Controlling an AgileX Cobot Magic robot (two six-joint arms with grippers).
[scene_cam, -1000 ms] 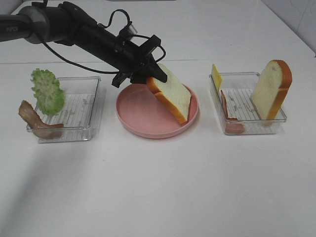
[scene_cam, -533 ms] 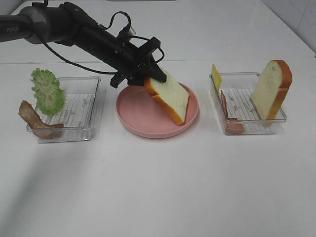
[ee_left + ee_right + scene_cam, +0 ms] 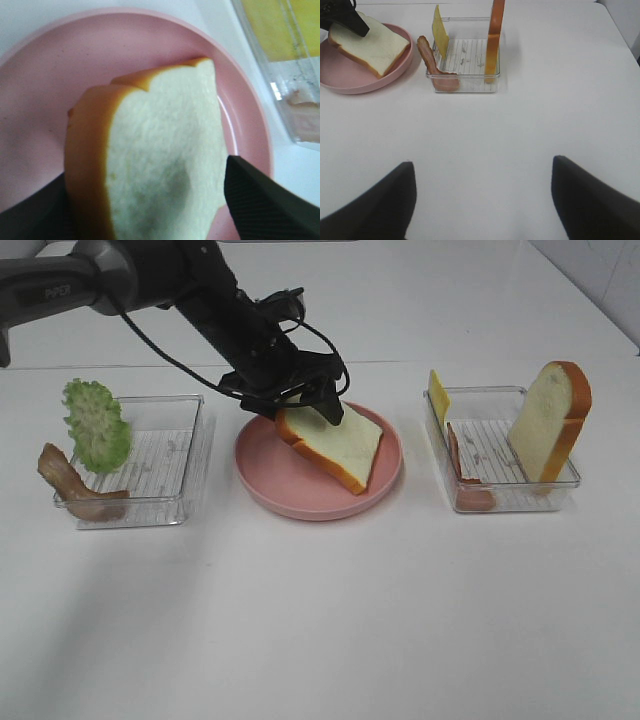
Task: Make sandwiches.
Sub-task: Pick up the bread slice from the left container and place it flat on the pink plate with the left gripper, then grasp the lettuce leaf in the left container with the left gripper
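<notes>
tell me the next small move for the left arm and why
Probably lift the left gripper straight up, clear of the bread slice. The slice already lies on the pink plate and the fingers stand apart on either side of it, so the placing looks done; rising first should avoid dragging it before going for the lettuce.

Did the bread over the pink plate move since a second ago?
Yes. The bread slice has tipped down from standing steeply and now lies much flatter on the pink plate, its top end lower.
</notes>
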